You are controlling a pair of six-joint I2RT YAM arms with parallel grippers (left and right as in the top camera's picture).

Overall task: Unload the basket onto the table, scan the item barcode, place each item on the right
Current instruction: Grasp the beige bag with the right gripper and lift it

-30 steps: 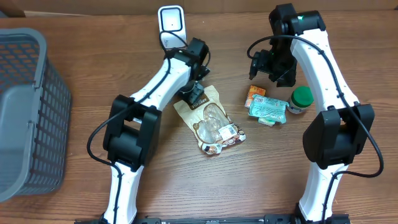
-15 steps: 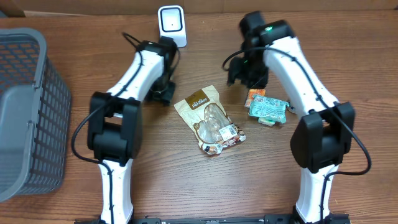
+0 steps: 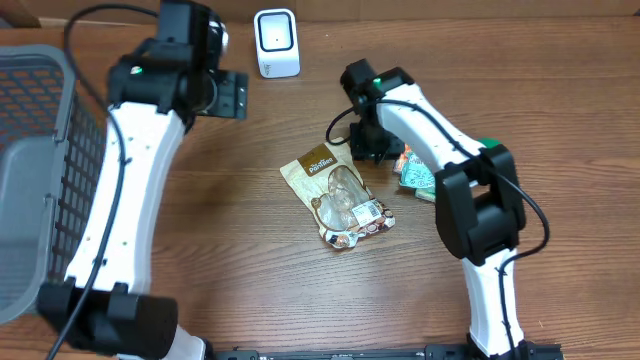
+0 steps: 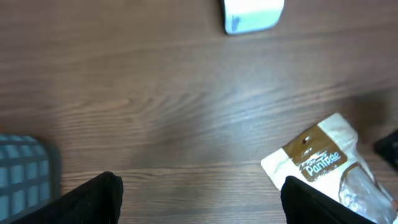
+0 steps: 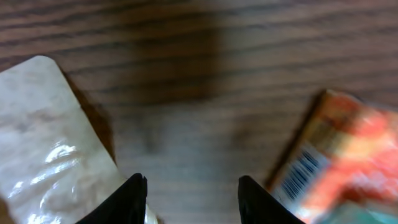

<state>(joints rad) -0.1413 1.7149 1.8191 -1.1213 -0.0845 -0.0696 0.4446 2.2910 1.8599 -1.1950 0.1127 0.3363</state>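
The brown snack pouch [image 3: 335, 195] lies flat mid-worktop [image 3: 250, 270], apart from the white barcode scanner [image 3: 276, 42]. The left pincer [image 4: 199, 199] gapes wide, empty. The right pincer [image 5: 193, 199] stands apart, empty, beside the pouch.

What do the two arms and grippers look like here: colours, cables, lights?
Left arm and right arm match: white links, black joint housings, black cables looping alongside. Green light near the right wrist. Left gripper and right gripper have black fingers.

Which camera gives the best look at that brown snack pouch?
The overhead view: the whole brown snack pouch lies in plain sight. The left wrist view catches only its top end; the right wrist view, one blurred pale corner.
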